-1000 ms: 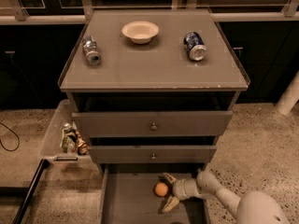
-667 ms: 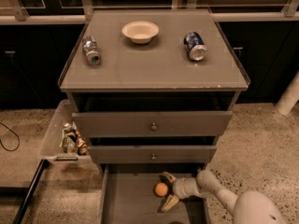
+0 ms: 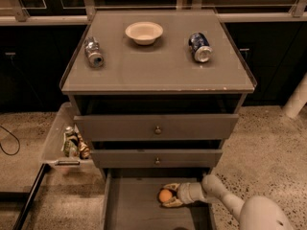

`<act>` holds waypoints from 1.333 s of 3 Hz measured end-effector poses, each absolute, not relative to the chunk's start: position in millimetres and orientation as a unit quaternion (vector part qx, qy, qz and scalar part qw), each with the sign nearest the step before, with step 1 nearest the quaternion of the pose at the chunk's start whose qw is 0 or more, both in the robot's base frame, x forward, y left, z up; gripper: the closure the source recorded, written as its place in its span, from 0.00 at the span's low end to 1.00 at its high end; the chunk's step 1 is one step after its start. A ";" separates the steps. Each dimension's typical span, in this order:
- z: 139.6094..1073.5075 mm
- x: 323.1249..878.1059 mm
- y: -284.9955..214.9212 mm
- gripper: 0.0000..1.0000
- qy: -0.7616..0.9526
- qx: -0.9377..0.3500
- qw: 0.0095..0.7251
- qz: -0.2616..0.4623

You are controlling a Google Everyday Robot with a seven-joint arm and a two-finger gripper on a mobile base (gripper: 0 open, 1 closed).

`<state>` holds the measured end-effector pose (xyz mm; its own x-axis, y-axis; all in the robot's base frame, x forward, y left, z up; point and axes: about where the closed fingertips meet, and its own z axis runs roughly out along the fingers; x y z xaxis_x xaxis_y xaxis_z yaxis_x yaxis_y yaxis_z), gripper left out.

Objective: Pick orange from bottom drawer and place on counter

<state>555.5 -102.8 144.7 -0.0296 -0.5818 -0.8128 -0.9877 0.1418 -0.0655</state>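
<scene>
The orange (image 3: 165, 195) lies on the floor of the pulled-out bottom drawer (image 3: 134, 210), near its middle. My gripper (image 3: 169, 195) reaches into the drawer from the right, low over the floor. Its fingers (image 3: 171, 203) sit above and below the orange and close against it. The white arm (image 3: 220, 198) runs off to the lower right. The counter (image 3: 158, 66) is the flat grey-brown top of the cabinet, above the two knobbed drawers (image 3: 157, 129).
On the counter stand a pale bowl (image 3: 144, 32), a silver can lying at the left (image 3: 94, 52) and a blue can lying at the right (image 3: 200, 47). A bin with snack packets (image 3: 72, 143) stands at the cabinet's left. Speckled floor surrounds it.
The gripper's lower finger has drawn in toward the orange, so the fingers now close on it. The orange and arm have hardly shifted.
</scene>
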 end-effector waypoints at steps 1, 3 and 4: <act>144.7 555.5 -102.7 0.66 0.661 -0.593 0.365 0.278; 144.7 555.4 -102.7 1.00 0.662 -0.593 0.365 0.278; 149.9 546.9 -103.4 1.00 0.666 -0.593 0.359 0.275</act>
